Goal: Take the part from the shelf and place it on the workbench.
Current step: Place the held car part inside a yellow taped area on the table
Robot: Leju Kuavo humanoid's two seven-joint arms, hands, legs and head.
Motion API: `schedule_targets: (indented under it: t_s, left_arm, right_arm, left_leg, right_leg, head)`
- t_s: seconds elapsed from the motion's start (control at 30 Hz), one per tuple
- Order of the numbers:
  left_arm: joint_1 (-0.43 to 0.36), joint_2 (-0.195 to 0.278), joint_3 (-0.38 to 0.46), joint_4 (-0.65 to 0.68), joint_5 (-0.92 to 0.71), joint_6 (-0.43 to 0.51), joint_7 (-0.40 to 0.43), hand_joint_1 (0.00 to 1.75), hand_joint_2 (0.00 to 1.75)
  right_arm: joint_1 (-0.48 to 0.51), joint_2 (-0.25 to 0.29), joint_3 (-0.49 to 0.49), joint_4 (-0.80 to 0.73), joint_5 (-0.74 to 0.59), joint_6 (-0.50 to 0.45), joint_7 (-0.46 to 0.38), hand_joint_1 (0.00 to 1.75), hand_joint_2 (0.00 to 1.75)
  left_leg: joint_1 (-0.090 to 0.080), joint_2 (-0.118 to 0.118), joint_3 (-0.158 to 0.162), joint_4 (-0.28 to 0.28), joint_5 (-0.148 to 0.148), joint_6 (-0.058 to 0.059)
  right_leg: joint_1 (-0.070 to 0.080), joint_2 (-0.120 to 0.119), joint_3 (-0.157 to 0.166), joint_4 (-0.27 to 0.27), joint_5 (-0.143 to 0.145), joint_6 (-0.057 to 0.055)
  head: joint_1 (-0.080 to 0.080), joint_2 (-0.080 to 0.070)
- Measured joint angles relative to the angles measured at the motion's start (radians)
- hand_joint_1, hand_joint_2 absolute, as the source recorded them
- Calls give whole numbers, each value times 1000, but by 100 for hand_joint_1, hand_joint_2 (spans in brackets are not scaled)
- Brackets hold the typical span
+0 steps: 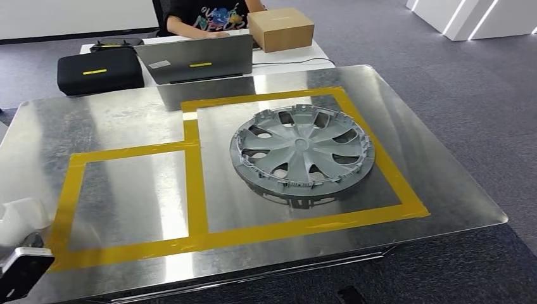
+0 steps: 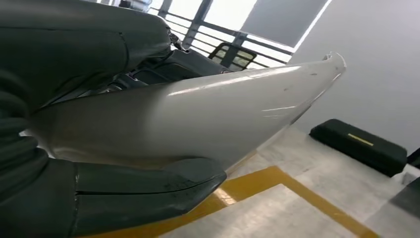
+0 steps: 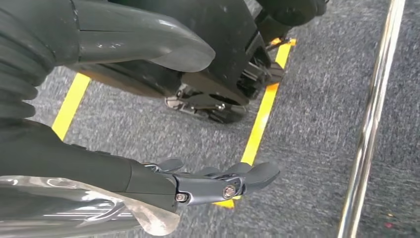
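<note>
The white part point(image 2: 208, 114), a long glossy curved panel, sits in the left hand point(image 2: 74, 148): in the left wrist view its thick thumb presses under the panel and the darker fingers point(image 2: 99, 54) wrap over its upper side, so the fingers are closed on the part. The panel's long axis runs from the lower left of that frame toward the upper right, ending in a narrow chipped-looking tip at the upper right, and it hangs above the bench point(image 2: 277, 208) without touching it. In the head view a little of the part point(image 1: 22, 218) shows at the lower left edge, beside the smaller yellow-taped square point(image 1: 130, 196). To set it down well, I judge the hand should lower the panel level, long axis along the tape square, and let its underside rest fully before loosening the fingers, since a curved glossy shell may rock or slide. The grey wheel cover point(image 1: 301, 152) lies in the larger taped area, well apart. The right hand point(image 3: 198, 183) hangs over carpet, fingers extended, holding nothing.
</note>
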Motion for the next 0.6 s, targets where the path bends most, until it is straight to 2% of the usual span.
schedule_targets:
  t_s: [0.1,0.27,0.47,0.6]
  left_arm:
    - [-46,75,-57,47,-60,1,59,175,175]
    - [-85,148,-132,90,-114,13,102,175,175]
    - [-132,200,-228,129,-190,24,143,175,175]
    - [-145,218,-258,142,-199,28,146,175,175]
  right_arm:
    - [-15,4,12,17,7,7,4,0,175]
    - [-27,9,26,38,18,15,8,0,175]
    - [-41,16,32,54,33,25,15,0,175]
    - [-43,17,34,61,35,25,16,0,175]
  left_leg:
    - [0,0,-1,1,0,0]
    - [-1,0,-3,3,0,0]
    - [-1,0,-4,3,0,0]
    - [-1,0,-4,3,0,0]
  right_leg:
    - [0,0,0,1,1,0]
    - [-1,0,-2,1,1,1]
    - [-1,0,-2,1,1,1]
    - [-1,0,-2,1,1,1]
  head:
    - [0,0]
    - [0,0]
    - [0,0]
    - [0,0]
